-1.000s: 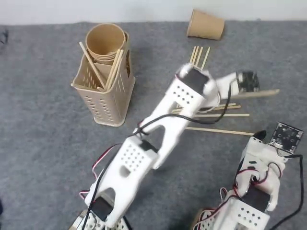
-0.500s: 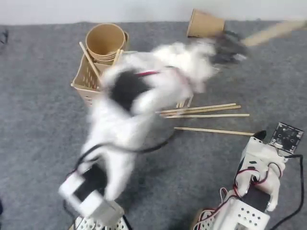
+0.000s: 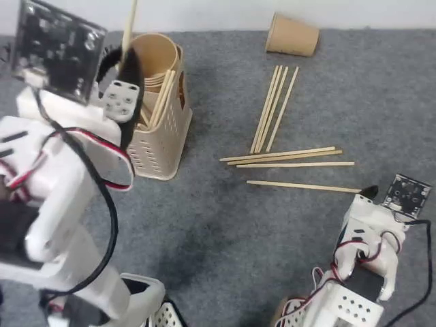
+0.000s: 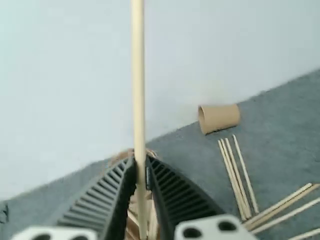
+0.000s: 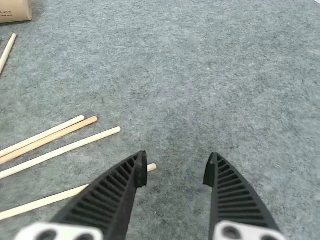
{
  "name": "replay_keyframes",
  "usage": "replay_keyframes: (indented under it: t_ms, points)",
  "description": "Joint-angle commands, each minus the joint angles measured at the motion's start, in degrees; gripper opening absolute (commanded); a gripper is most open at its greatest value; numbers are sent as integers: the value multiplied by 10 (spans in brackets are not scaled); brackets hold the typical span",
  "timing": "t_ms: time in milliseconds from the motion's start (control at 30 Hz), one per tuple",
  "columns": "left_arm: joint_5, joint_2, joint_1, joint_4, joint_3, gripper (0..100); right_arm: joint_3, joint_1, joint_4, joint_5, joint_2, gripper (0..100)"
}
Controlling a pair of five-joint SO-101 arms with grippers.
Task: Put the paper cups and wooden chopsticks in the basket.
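Note:
My left gripper (image 4: 140,172) is shut on a wooden chopstick (image 4: 137,75) and holds it upright. In the high view that gripper (image 3: 127,71) hangs over the beige slotted basket (image 3: 158,139), which holds stacked paper cups (image 3: 151,56) and a few chopsticks. Another paper cup (image 3: 291,34) lies on its side at the far edge of the grey carpet. Several chopsticks (image 3: 274,107) lie loose in the middle, some (image 3: 289,158) crosswise, one (image 3: 303,185) nearest the right arm. My right gripper (image 5: 175,170) stands open just above the carpet, with one chopstick's end (image 5: 75,192) by its finger.
The right arm (image 3: 371,235) stays low at the front right corner. The raised left arm (image 3: 51,184) towers over the front left. A pale wall (image 4: 210,45) runs behind the carpet. Bare carpet stretches between basket and right arm.
The left arm has swung from the loose chopsticks at the centre right up and across to the basket, carrying one chopstick, now upright. The right arm has not moved.

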Motion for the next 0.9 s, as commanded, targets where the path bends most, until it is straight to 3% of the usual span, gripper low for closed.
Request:
replay_keyframes:
  t_ms: [0, 100, 233, 400, 500, 867]
  points:
    - [32, -62, -11, 13, 124, 9, -3, -5, -7, 5, -6, 201]
    - [35, -142, -5, -39, 254, 9, -3, -7, -7, 5, -6, 201]
    - [33, -229, -76, -230, 443, 9, -3, -7, -7, 5, -6, 201]
    - [36, -254, -112, -408, 659, 9, -3, -7, -7, 5, -6, 201]
    - [47, -258, -124, -493, 722, 9, -3, -7, -7, 5, -6, 201]
    - [115, -206, -105, -649, 813, 9, -2, -7, -8, 5, -6, 201]
